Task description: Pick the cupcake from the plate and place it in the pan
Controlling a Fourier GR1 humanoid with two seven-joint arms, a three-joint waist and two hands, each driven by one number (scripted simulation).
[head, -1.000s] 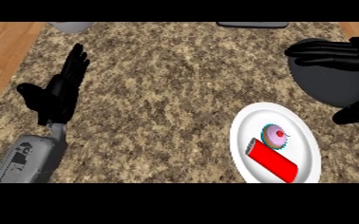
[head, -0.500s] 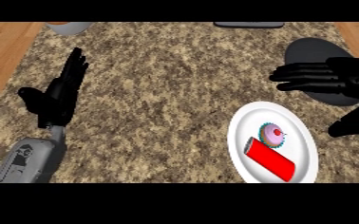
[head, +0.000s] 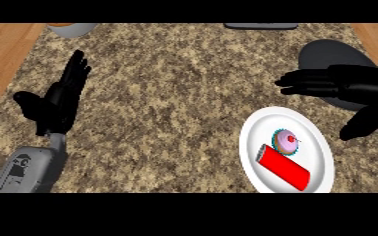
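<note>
One cupcake sits on plate, untouched; my right hand hovers beyond plate, fingers open. Next: drop & grip it.

Left robot hand is held open at the view's left edge, fingers straight and pointed up, thumb spread, on a grey forearm. Right robot hand is seen at the right edge, fingers extended leftward, thumb hanging apart below them.
</note>
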